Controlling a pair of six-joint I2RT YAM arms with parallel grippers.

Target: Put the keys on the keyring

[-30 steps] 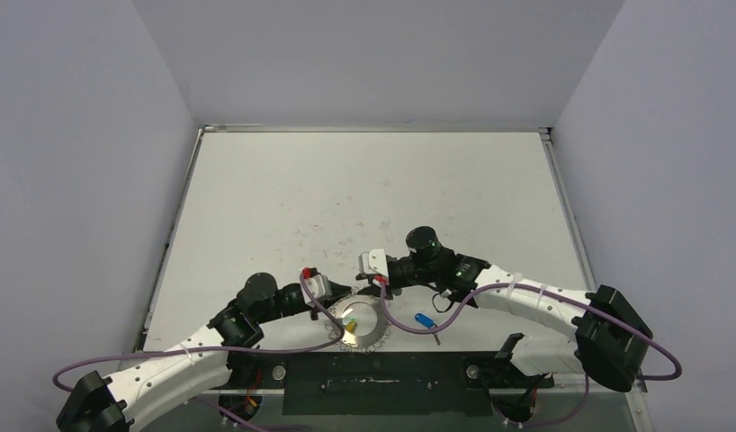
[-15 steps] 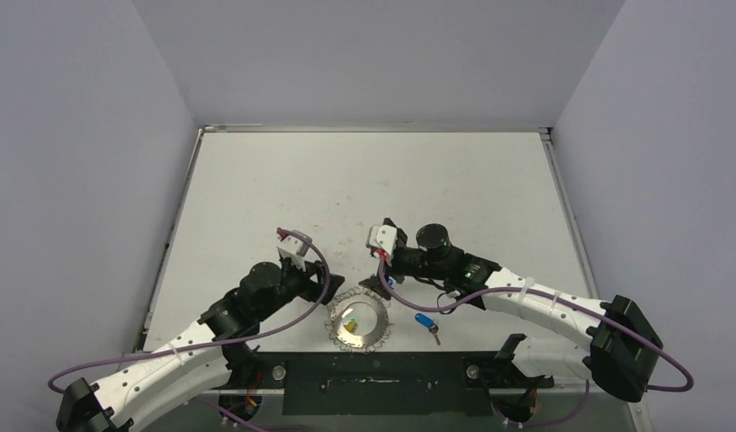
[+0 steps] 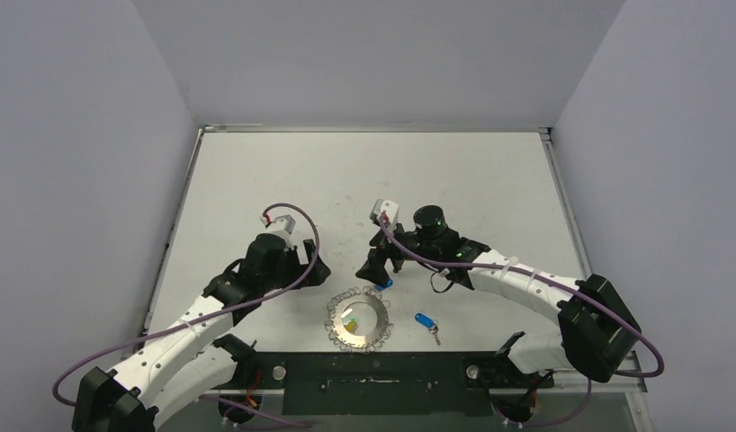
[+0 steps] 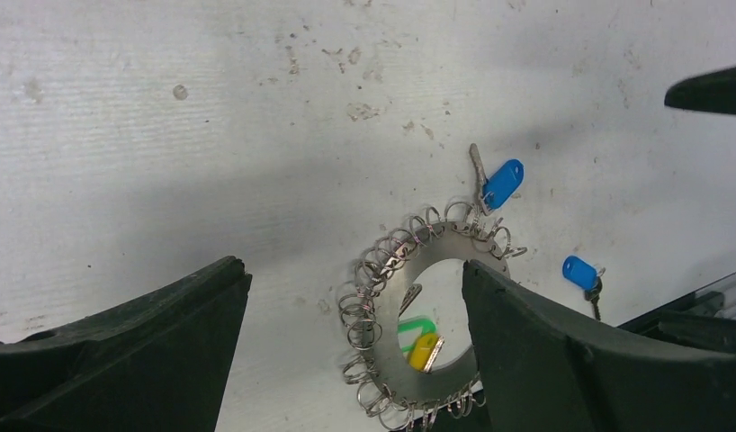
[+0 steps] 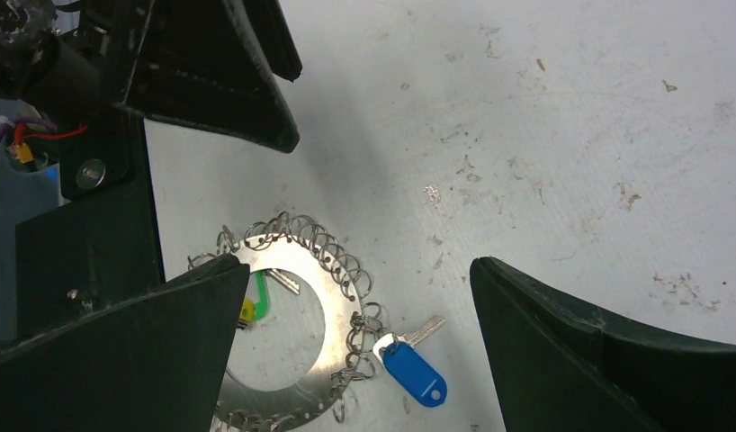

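L jaws: wide open, nothing held, raised off worktop (image 3: 364, 180). R jaws: same, wide open, empty. The keyring (image 3: 357, 337) lies flat near front edge, btwn both arms. Green tag (image 4: 417, 326) & yellow tag (image 4: 424, 349) lie inside ring hole. One blue-tag key (image 4: 502, 183) touches edge loops; 2nd blue-tag key (image 4: 579, 272) lies apart, R side.

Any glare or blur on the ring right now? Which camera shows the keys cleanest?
Top view: the ring is small and its plate glints, so the keys barely resolve. Left wrist: sharp, no glare, but the dark fingers of the left tool hide part of the ring. Right wrist: sharp as well, the blue key beside the ring's rim crisp, only soft shadows; cleanest.
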